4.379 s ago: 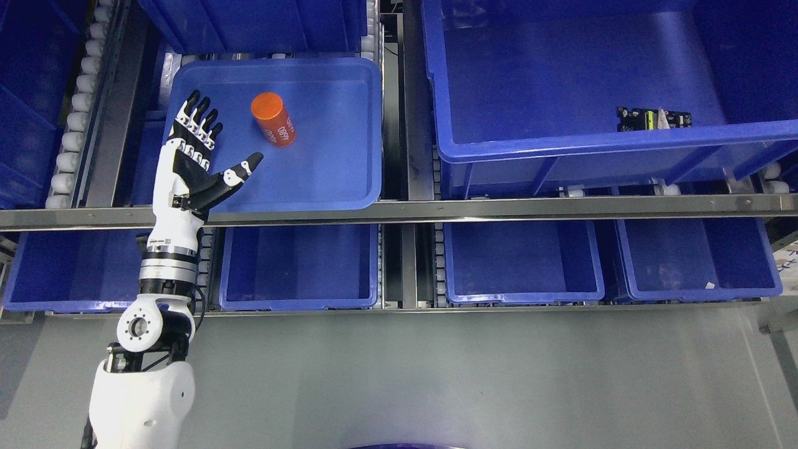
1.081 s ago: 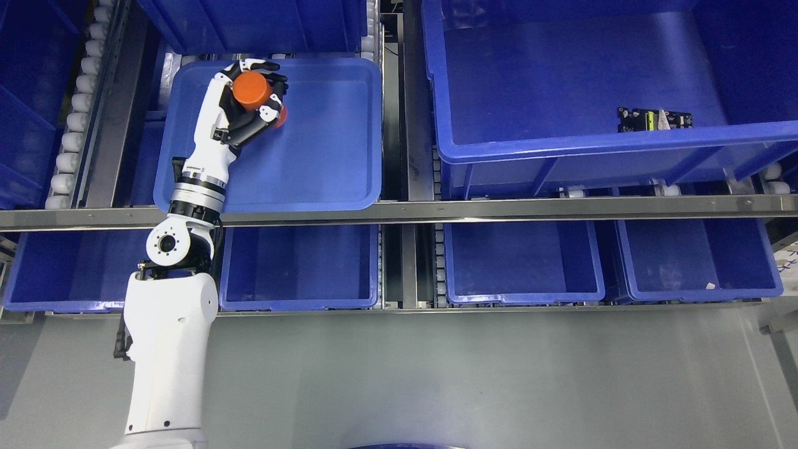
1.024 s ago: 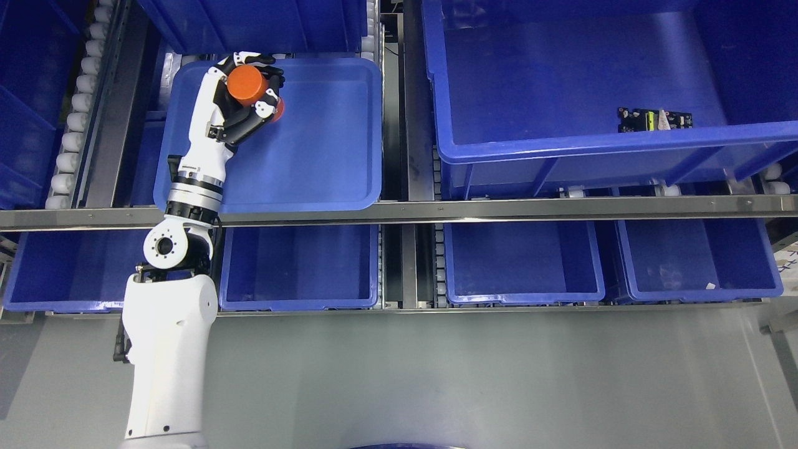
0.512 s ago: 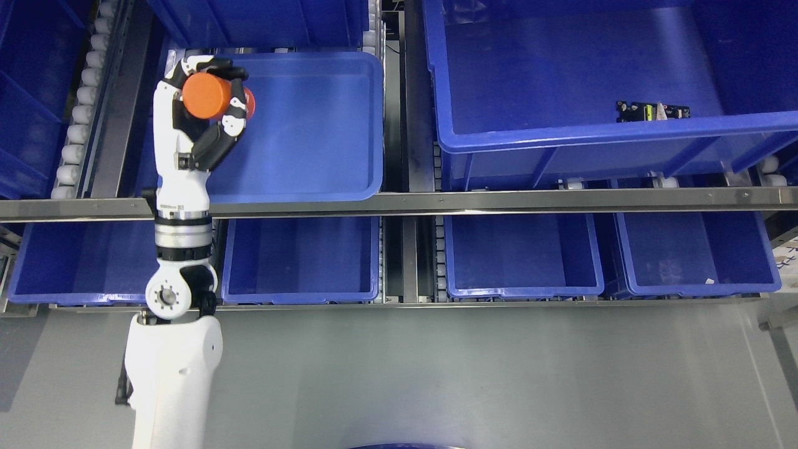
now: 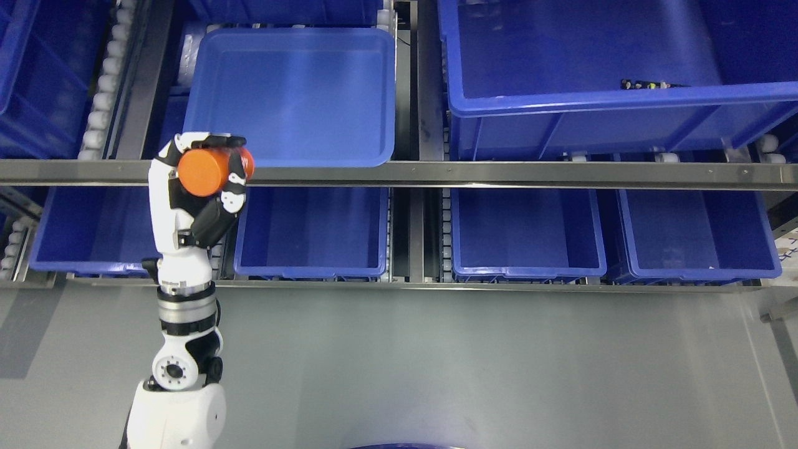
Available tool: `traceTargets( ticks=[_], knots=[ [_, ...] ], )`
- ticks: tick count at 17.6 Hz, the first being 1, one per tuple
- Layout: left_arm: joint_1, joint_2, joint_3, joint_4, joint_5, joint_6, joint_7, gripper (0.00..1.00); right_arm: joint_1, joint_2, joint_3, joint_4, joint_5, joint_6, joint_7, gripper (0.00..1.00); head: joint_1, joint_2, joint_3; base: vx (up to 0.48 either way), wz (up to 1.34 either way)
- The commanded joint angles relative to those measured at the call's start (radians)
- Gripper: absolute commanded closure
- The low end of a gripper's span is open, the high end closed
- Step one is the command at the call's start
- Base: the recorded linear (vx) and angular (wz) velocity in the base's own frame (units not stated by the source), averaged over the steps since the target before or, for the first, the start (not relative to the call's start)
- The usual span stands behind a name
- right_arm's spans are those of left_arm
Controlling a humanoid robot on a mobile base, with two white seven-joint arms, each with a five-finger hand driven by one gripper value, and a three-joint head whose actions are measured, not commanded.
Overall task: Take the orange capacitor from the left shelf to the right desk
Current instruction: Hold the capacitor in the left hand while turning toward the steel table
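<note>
One capacitor point(image 5: 202, 172), orange and cylindrical, sits clamped in your left robot hand point(image 5: 198, 190), its fingers point(image 5: 235, 181) wrapped round the barrel and the flat end facing the camera, a hold that keeps the round body from rolling free. You see it raised in front of the shelf rail point(image 5: 499, 175), clear of the shallow tray point(image 5: 293, 93), which lies bare. Lower bins point(image 5: 312, 234) gape beneath, so a slip could drop it among them. Your right arm is out of view, and so is the counter; the carry rightward looks barely begun.
</note>
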Motion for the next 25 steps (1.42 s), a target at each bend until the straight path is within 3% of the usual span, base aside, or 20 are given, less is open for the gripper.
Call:
traceTargets(
  ticks=[1, 10, 14, 19, 25],
  knots=[
    [0.134, 0.026, -0.055, -0.073, 0.002, -0.015, -0.001, 0.98, 0.023, -0.017, -0.011, -0.018, 0.006, 0.0, 0.0, 0.0, 0.0, 0.0, 0.0, -0.162, 0.13],
    [0.117, 0.02, -0.156, -0.073, 0.0, -0.012, -0.001, 0.98, 0.023, -0.017, -0.011, -0.018, 0.006, 0.0, 0.0, 0.0, 0.0, 0.0, 0.0, -0.181, 0.23],
    [0.077, 0.014, -0.161, -0.071, 0.002, 0.088, 0.003, 0.97, 0.023, -0.017, -0.011, -0.018, 0.006, 0.0, 0.0, 0.0, 0.0, 0.0, 0.0, -0.116, 0.36],
    [0.072, 0.014, -0.193, -0.07, 0.002, 0.097, 0.002, 0.97, 0.023, -0.017, -0.011, -0.018, 0.006, 0.0, 0.0, 0.0, 0.0, 0.0, 0.0, -0.071, 0.24],
    [0.072, 0.014, -0.257, -0.07, 0.002, 0.096, -0.003, 0.97, 0.023, -0.017, -0.011, -0.018, 0.006, 0.0, 0.0, 0.0, 0.0, 0.0, 0.0, -0.045, -0.54]
  ],
)
